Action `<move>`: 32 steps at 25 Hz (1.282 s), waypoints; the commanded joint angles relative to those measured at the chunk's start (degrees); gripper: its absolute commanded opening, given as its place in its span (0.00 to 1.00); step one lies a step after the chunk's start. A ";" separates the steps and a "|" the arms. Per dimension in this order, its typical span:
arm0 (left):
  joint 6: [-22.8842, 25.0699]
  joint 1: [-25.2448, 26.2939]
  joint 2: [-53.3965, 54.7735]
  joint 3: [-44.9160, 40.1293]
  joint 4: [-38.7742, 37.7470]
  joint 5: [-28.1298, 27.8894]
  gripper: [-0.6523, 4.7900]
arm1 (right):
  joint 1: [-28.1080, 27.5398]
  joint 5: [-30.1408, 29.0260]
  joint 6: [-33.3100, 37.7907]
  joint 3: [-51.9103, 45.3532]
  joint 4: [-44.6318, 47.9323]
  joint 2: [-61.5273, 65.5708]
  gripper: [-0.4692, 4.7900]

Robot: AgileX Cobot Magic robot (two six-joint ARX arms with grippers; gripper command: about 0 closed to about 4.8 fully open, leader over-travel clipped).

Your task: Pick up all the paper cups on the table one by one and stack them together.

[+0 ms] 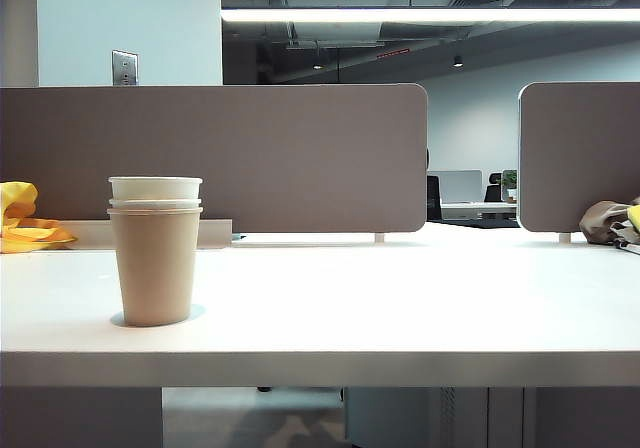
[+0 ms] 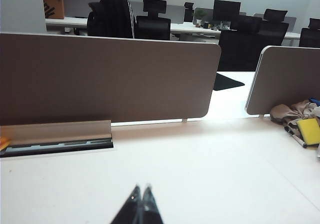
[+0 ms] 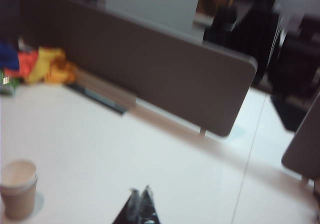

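Note:
The paper cups [image 1: 155, 253] stand as one upright stack on the left of the white table [image 1: 400, 298]: a kraft-brown cup outside, with two white rims nested in its mouth. The right wrist view shows the same stack [image 3: 18, 189], well apart from my right gripper [image 3: 140, 190], which is shut and empty above the bare table top. My left gripper [image 2: 141, 188] is also shut with nothing in it, over the table and facing the grey partition; no cup appears in its view. Neither arm shows in the exterior view.
Grey partition panels [image 1: 215, 158] line the table's far edge, with a cable tray [image 2: 57, 139] at their foot. Yellow cloth [image 1: 25, 223] lies at the far left. A brown cloth [image 2: 292, 111], a yellow pad [image 2: 310, 130] and a pen [image 2: 296, 137] lie at the far right.

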 commanded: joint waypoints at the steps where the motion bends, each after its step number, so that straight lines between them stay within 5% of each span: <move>1: 0.20 0.07 0.00 0.17 -0.35 0.04 0.11 | 0.02 3.52 -0.11 -5.84 5.29 -2.86 0.07; 17: 0.48 0.07 -0.48 -5.57 -3.85 0.00 0.11 | 0.07 3.82 3.19 -38.71 18.03 -18.36 0.08; 27: 0.42 0.07 0.33 -19.34 7.21 -3.13 0.11 | 0.04 4.07 3.43 -41.22 19.06 -18.01 0.09; 32: 0.35 0.07 0.39 -23.91 19.50 -2.95 0.11 | 0.04 3.93 5.46 -44.76 28.48 -18.08 0.09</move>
